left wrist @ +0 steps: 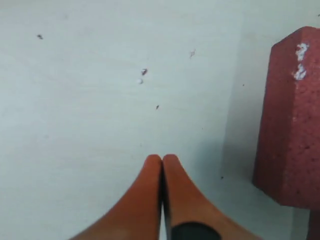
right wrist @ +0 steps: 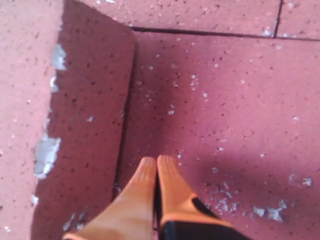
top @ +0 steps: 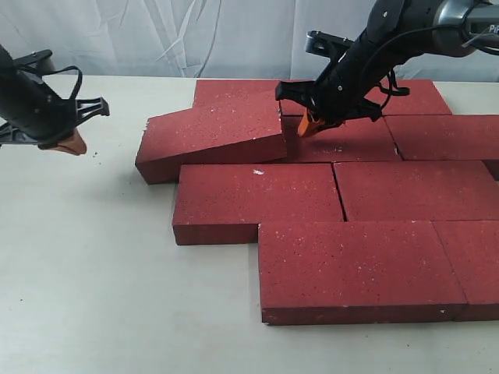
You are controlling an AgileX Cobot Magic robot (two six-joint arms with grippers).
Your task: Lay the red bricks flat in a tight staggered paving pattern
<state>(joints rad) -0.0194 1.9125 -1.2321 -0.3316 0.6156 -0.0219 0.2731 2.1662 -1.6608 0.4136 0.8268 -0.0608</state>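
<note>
Red bricks (top: 335,195): flat in staggered rows on the table (top: 86,273), edge to edge.
Tilted brick (top: 210,136): at the pattern's left, far end propped on a neighbour (not flat).
Left gripper (top: 70,144): fingers pressed together, empty, over bare table.
Right gripper (top: 310,125): fingers together, holding nothing, beside the raised end.

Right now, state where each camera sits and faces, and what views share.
Exterior view: off the arms, above the table, looking down across the bricks; left fingers and right fingers show.
Left wrist view: on the left arm, looking down past the shut left fingers at bare table and one brick end.
Right wrist view: on the right arm, looking down past the shut right fingers at a flat brick beside the tilted brick.
Shared: the tilted brick shows in the exterior and right wrist views.
</note>
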